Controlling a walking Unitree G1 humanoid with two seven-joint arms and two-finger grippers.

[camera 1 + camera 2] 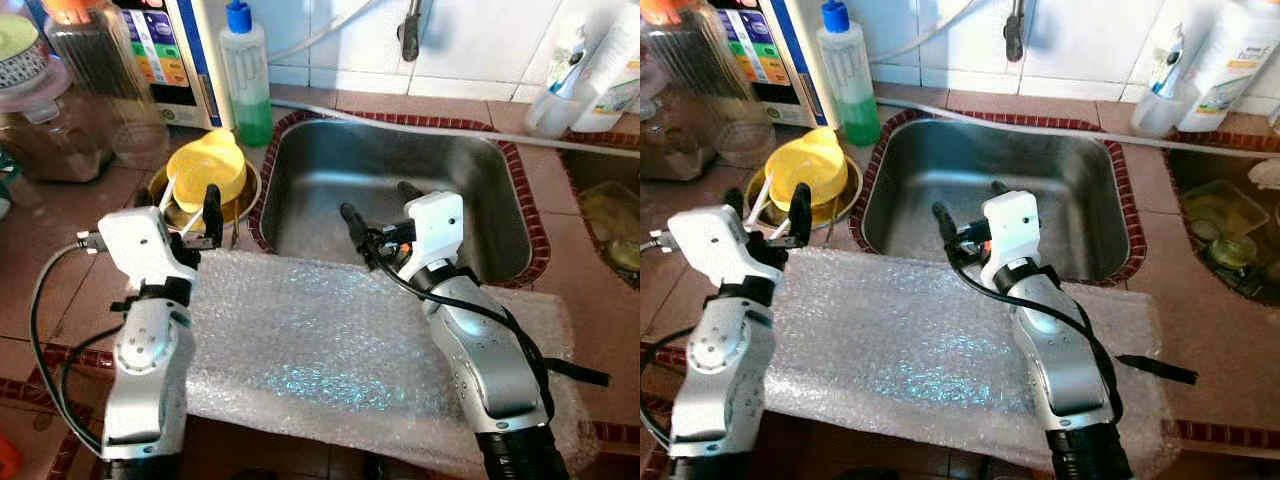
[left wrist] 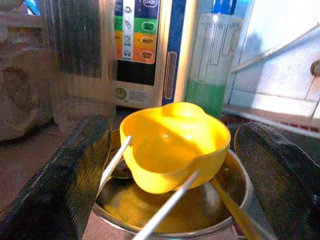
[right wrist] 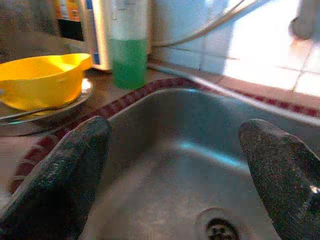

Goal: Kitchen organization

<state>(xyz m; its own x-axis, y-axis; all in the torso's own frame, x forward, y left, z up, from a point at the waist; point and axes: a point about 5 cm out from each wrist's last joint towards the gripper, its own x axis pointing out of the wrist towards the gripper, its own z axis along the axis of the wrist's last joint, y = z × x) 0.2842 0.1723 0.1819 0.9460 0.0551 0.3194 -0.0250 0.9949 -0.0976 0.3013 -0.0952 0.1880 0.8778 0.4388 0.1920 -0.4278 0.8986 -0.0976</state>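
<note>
Here both arms reach forward over a sheet of bubble wrap (image 1: 330,345) on the counter (image 1: 40,270). The left claw (image 2: 170,175) gapes wide and empty before the yellow bowl (image 1: 205,165) in a metal dish (image 1: 245,195) at 11 o'clock. The right claw (image 3: 175,165), spread and empty, hangs over the sink (image 1: 470,180) at 12. A green soap bottle (image 1: 247,70) stands behind.

Ahead of the right gripper (image 1: 378,202), whose jaws stand wide apart, the steel sink (image 1: 470,175) lies open down to its drain. Ahead of the left gripper (image 1: 190,205), jaws also parted, a yellow bowl (image 1: 205,168) sits in a metal dish (image 2: 220,220) with utensil handles (image 2: 165,207) jutting toward the jaws. Behind it a green soap bottle (image 1: 246,75), a box (image 1: 170,50) and jars (image 1: 90,60) wall off the desk (image 1: 40,250). Bubble wrap (image 1: 310,350) lies beneath both arms.
</note>
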